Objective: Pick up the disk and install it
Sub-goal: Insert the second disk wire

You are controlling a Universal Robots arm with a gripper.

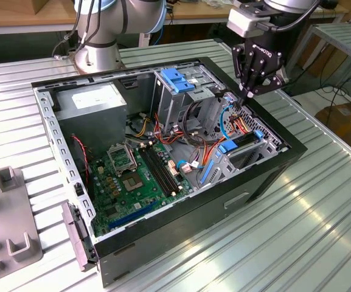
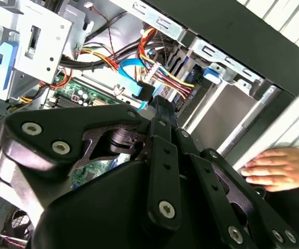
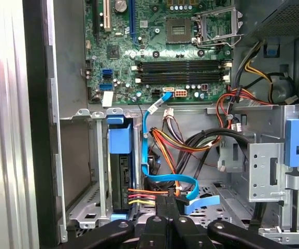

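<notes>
Claw (image 1: 247,94) clenched, fingers pressed together with nothing visible between them. Hangs low over the drive-bay end of the open computer case (image 1: 266,176), toward the exterior view's right. In both wrist views, tips (image 3: 168,199) (image 2: 157,101) down among the wiring, right at the plug where a blue ribbon cable (image 3: 152,124) and a bunch of red, yellow and black wires (image 3: 149,197) come together; cannot tell whether touching.

Sits already in its bay: the disk (image 3: 122,176), standing on edge between the bay's metal walls, a blue rail over its end, just beside the tips. In the exterior view, lies slotted near the case's wall (image 1: 243,141), blue plastic at both ends.

Deeper in the case: green motherboard (image 1: 132,176) flat on the floor, grey power supply (image 1: 93,103) with a white sticker in the far corner, metal cage (image 1: 175,82) with a blue handle between that and the bay.

Rests against the case's outer edge in the second wrist view: a person's hand (image 2: 281,168), fingers spread.

Beneath it all, a ribbed aluminium bench (image 1: 321,219); on the exterior view's left, a grey fixture plate (image 1: 5,225), well apart from the claw.
</notes>
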